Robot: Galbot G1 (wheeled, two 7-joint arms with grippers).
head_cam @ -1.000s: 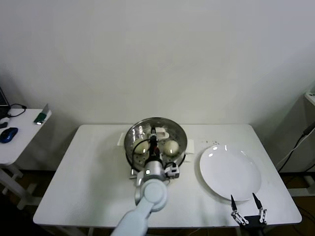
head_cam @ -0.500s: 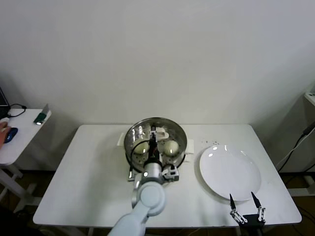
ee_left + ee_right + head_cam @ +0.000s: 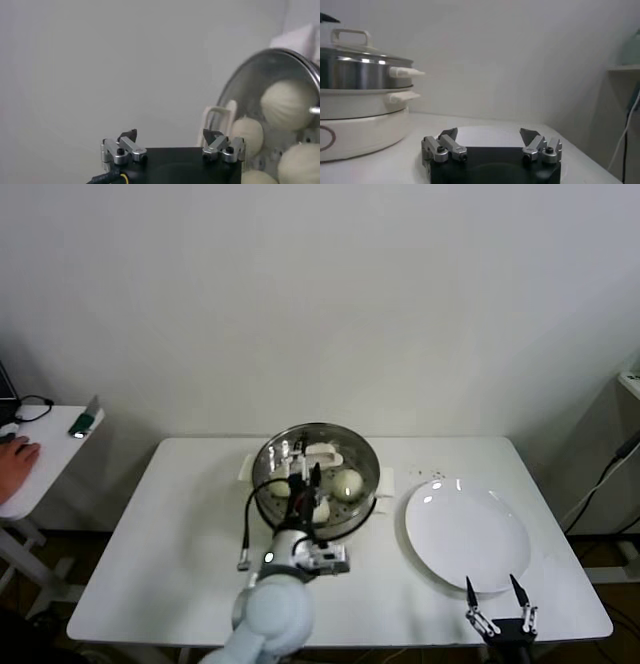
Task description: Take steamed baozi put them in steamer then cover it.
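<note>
On steamer (image 3: 318, 479): no legible lettering

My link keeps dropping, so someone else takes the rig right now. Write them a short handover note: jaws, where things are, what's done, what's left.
Left gripper: jaws open, empty, over the steamer.
Right gripper: jaws open, empty, parked by the near edge of the plate.
Baozi: three lie in the steamer; the plate is bare.
Done: loading, it seems.
Left: nothing; the steamer is already covered. A white loop handle shows on its lid.
</note>
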